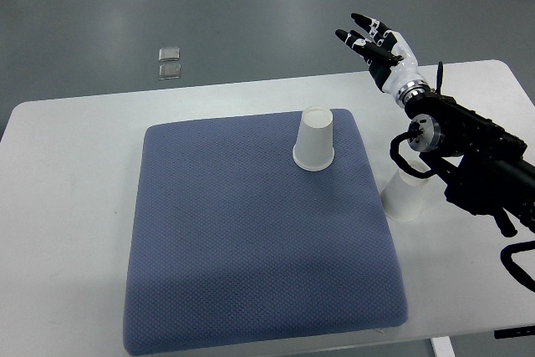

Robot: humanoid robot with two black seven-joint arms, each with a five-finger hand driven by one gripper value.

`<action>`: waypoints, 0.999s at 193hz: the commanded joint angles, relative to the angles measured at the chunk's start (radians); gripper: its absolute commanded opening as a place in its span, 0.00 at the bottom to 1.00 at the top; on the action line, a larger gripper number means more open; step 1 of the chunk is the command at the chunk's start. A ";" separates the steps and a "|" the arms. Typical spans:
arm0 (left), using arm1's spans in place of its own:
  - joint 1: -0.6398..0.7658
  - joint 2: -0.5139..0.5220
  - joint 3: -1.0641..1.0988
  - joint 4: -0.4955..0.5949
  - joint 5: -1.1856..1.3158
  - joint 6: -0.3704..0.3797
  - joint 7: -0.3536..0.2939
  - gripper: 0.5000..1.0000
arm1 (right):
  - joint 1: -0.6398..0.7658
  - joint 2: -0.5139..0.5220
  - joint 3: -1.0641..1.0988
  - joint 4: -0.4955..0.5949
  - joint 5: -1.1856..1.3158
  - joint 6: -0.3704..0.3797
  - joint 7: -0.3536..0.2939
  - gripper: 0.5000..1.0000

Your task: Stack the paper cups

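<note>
One white paper cup (315, 140) stands upside down on the blue mat (251, 232), near its far right corner. A second white cup (407, 195) stands on the table just off the mat's right edge, partly hidden under my right forearm. My right hand (374, 42) is raised beyond the table's far edge, well above and behind both cups, with its fingers spread and nothing in them. The left arm is out of the picture.
The white table (75, 165) carries the mat and ends close to it at the front. Two small clear blocks (170, 63) lie on the grey floor beyond the far edge. My black right forearm (476, 152) crosses the table's right side.
</note>
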 commanded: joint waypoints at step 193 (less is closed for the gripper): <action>0.003 0.000 -0.002 0.009 0.000 0.002 0.000 1.00 | 0.012 -0.008 0.001 -0.014 0.003 0.000 -0.001 0.83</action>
